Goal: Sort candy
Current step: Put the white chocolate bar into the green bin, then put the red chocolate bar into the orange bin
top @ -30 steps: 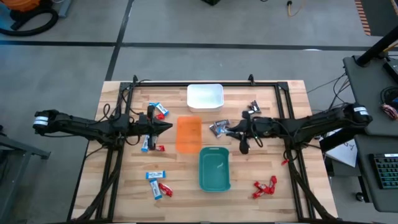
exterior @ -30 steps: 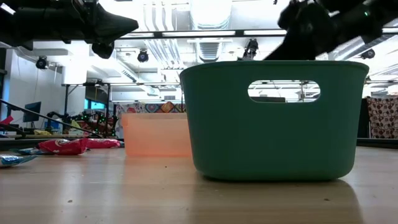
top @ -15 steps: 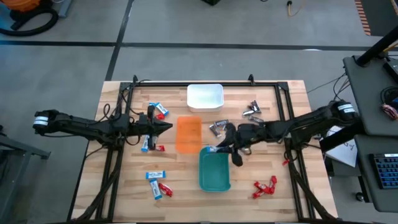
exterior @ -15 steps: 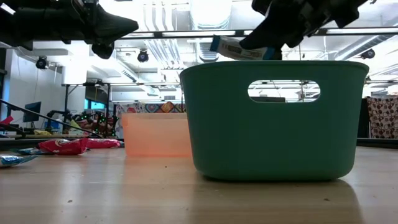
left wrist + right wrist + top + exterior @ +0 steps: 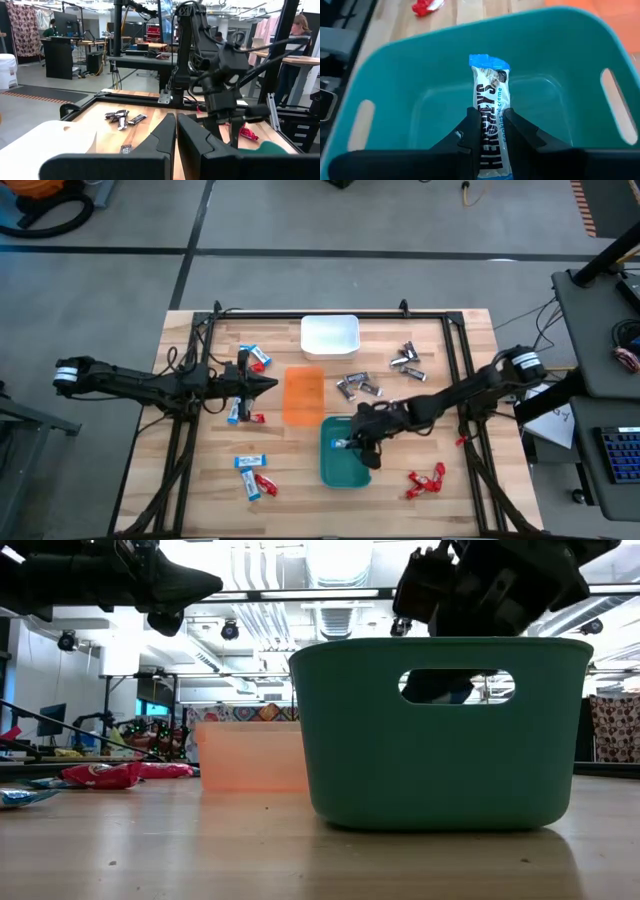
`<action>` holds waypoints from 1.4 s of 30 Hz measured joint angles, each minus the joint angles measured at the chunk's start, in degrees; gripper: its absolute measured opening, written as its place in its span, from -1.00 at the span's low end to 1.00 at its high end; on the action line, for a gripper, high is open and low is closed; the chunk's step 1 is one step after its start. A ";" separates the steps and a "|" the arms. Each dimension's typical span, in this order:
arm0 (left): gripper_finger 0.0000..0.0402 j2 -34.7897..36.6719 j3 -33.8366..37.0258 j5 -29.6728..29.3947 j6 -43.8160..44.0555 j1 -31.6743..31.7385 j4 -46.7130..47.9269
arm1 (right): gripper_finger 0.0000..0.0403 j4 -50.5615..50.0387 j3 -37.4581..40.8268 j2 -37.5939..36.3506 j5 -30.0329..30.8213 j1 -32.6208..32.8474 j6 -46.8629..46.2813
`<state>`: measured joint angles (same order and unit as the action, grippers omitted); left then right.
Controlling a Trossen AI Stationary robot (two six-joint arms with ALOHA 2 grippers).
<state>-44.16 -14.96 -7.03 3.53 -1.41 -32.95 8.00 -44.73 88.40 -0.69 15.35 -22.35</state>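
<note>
Over teal tray [image 5: 345, 465], lower centre of high view: right pincer [image 5: 348, 444] grasping blue-and-white candy [image 5: 491, 117].
Candy hangs above tray interior, clamped between both fingers. Left pincer [image 5: 272, 383] clenched, empty, left of orange tray [image 5: 303, 395]. Other candies scattered on tabletop [image 5: 200, 480].

A light wooden plank table [image 5: 300, 480] carries a white rectangular tray [image 5: 329, 335], an orange translucent tray [image 5: 303, 395], a teal plastic tray [image 5: 344, 465] under the right arm's jaws, and scattered wrapped candies [image 5: 250, 475].

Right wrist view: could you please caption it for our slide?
Right gripper holds a blue-and-white Hershey's candy bar over the teal bin.
</note>
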 joint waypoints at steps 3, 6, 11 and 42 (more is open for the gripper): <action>-1.00 0.00 0.00 0.00 0.00 0.00 0.01 | -0.69 -0.09 0.00 0.88 0.79 0.29 0.06; -1.00 0.00 0.00 0.02 0.00 0.00 0.01 | -0.68 0.43 -0.01 1.11 0.96 0.41 1.23; -1.00 0.00 0.00 0.04 0.00 0.00 0.02 | -0.56 0.36 -0.02 1.07 3.71 0.66 2.86; -1.00 -5.86 -20.50 9.99 17.48 -4.26 67.80 | -0.46 -27.09 -5.68 -16.28 2.54 0.66 -1.07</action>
<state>-50.02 -35.47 2.96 21.01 -5.67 34.86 -19.09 -50.41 72.12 1.85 16.01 -23.42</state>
